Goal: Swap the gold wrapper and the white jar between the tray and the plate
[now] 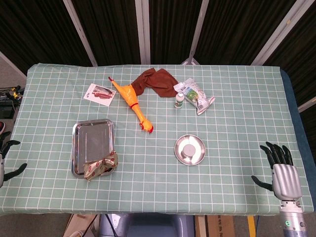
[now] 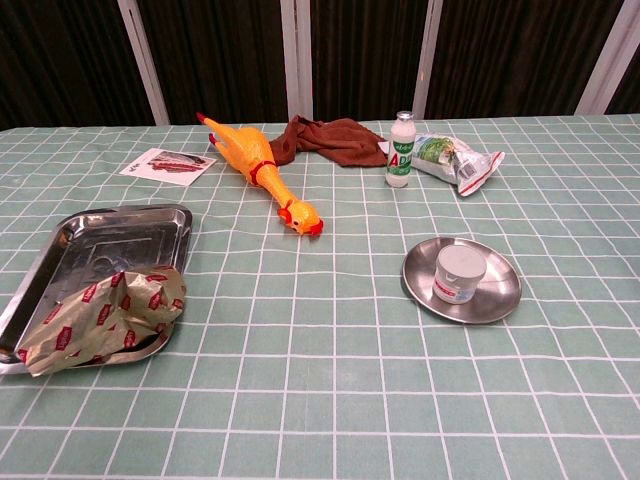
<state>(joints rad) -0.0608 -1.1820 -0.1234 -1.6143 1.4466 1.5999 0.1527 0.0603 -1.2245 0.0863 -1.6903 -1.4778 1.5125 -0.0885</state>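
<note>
The gold wrapper (image 1: 101,165) (image 2: 104,319) with red marks lies crumpled at the near corner of the metal tray (image 1: 94,136) (image 2: 115,245), on the table's left. The small white jar (image 1: 188,149) (image 2: 458,274) stands upright in the middle of the round metal plate (image 1: 179,155) (image 2: 500,297). My right hand (image 1: 281,170) hovers near the table's front right corner, fingers spread, holding nothing. My left hand (image 1: 6,155) shows at the left edge, fingers apart and empty. Neither hand appears in the chest view.
A yellow rubber chicken (image 1: 132,100) (image 2: 256,165), a brown cloth (image 1: 155,82) (image 2: 330,138), a small green-labelled bottle (image 1: 179,99) (image 2: 400,150), a snack bag (image 1: 197,97) (image 2: 455,162) and a printed card (image 1: 100,93) (image 2: 167,162) lie across the far half of the table.
</note>
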